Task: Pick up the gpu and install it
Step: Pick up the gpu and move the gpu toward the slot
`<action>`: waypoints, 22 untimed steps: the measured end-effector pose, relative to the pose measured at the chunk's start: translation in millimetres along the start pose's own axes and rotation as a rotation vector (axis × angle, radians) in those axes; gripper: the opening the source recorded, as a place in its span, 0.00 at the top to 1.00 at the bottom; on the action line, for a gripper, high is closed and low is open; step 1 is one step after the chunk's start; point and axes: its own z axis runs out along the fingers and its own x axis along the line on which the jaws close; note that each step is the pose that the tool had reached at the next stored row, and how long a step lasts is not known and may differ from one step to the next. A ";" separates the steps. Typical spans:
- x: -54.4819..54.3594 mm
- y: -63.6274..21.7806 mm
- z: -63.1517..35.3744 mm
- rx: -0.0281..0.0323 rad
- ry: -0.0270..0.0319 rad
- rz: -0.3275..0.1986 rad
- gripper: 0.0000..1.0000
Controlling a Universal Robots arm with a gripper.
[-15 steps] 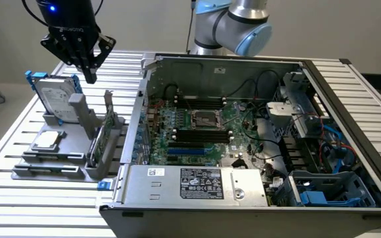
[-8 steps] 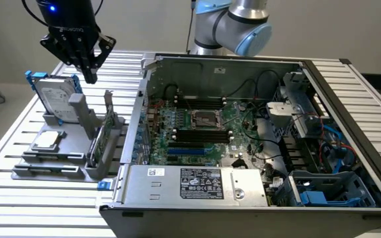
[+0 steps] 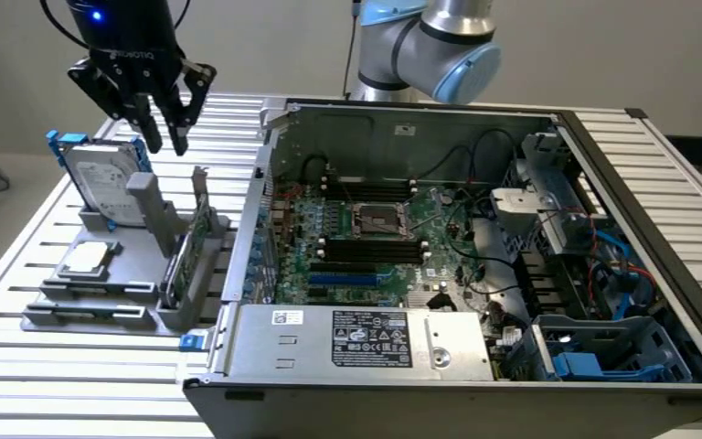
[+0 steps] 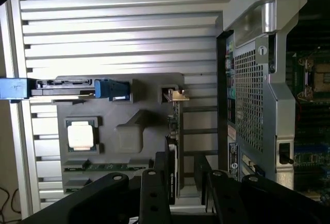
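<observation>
The gpu (image 3: 187, 245) stands on edge in a slot of the grey holder (image 3: 92, 306), on the exterior view's left beside the open computer case. It is a thin green card with a silver end bracket. In the wrist view the gpu (image 4: 176, 131) appears edge-on, running between the two black fingers (image 4: 154, 195). My gripper (image 3: 162, 144) hangs open in the air above the holder, a clear gap over the card, nothing between its fingers. The gripper (image 4: 185, 185) touches nothing.
A silver hard drive with blue rails (image 3: 101, 178) stands in the holder to the left of the gripper. A processor chip (image 3: 88, 260) lies flat in a holder pocket. The open case (image 3: 266, 119) holds the green motherboard (image 3: 364, 240), with cables and drive cages on its far side.
</observation>
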 end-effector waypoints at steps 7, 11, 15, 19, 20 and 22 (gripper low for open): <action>0.1 -25.2 11.3 0.0004 0.0028 0.000 0.64; -0.3 -32.8 18.6 0.0002 0.0035 -0.003 0.64; -0.5 -36.4 25.7 0.0004 0.0037 -0.011 0.64; -0.5 -38.2 33.1 0.0004 0.0037 -0.019 0.64; -0.4 -38.4 34.9 0.0004 0.0037 -0.021 0.64; -0.5 -38.7 38.4 0.0004 0.0037 -0.025 0.64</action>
